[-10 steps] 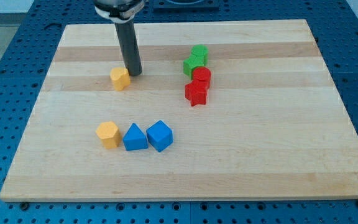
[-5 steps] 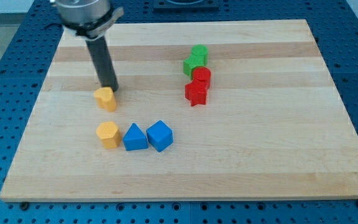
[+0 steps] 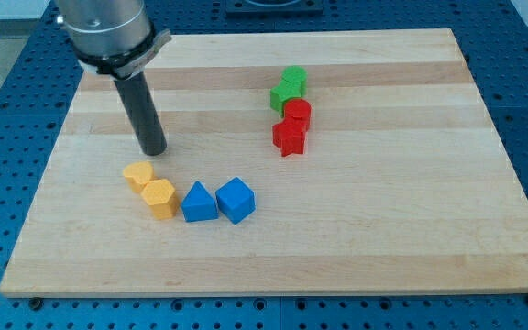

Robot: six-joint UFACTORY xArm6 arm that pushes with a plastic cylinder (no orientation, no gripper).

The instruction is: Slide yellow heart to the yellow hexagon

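My tip — holding nothing — sits just above yellow heart, which is touching yellow hexagon.

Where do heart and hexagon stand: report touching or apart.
Touching. The camera view shows the yellow heart pressed against the yellow hexagon with no board showing between them. My tip stands apart, above the heart.

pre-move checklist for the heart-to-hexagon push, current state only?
1. Yellow heart against yellow hexagon: ok, they appear to touch.
2. My tip off the heart: ok, it sits toward the view's top of it, with a gap.
3. Blue triangular block beside the hexagon undisturbed: ok.
4. Red and green blocks out of the path: ok, far toward the view's right.
5. All blocks on the board: ok.
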